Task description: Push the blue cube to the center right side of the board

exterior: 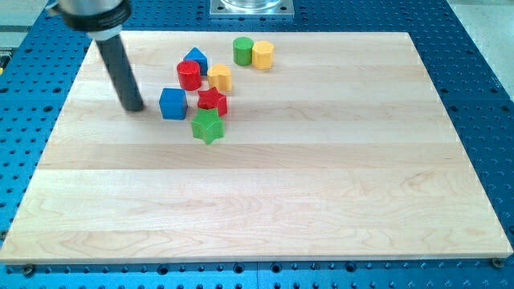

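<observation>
The blue cube [173, 103] sits on the wooden board [265, 209] in the upper left part of the view. My tip [134, 107] rests on the board just left of the blue cube, a small gap apart. The rod rises from it toward the view's top left. A red star [213, 101] lies right of the cube, and a green star [207, 126] lies below and right of it.
A red cylinder [189, 75], a blue pentagon-like block [195, 59] and a yellow block [220, 77] cluster above the cube. A green cylinder [243, 50] and a yellow hexagonal block [263, 54] stand near the top edge. A blue perforated table surrounds the board.
</observation>
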{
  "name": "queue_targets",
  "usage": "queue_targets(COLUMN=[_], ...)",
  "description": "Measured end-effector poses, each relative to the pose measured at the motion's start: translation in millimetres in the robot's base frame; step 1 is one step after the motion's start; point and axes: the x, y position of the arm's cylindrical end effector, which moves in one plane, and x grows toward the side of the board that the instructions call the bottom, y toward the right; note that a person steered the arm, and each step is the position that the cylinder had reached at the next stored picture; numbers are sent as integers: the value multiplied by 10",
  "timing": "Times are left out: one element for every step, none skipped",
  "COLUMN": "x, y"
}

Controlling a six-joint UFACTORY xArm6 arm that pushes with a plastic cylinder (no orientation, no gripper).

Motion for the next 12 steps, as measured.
queue_targets(x=[11, 215, 270, 257, 251, 256, 258, 258, 258, 266, 266, 182], y=[105, 213, 188, 483, 979, 1436, 1959, 2471, 2986, 3462, 3604, 3478])
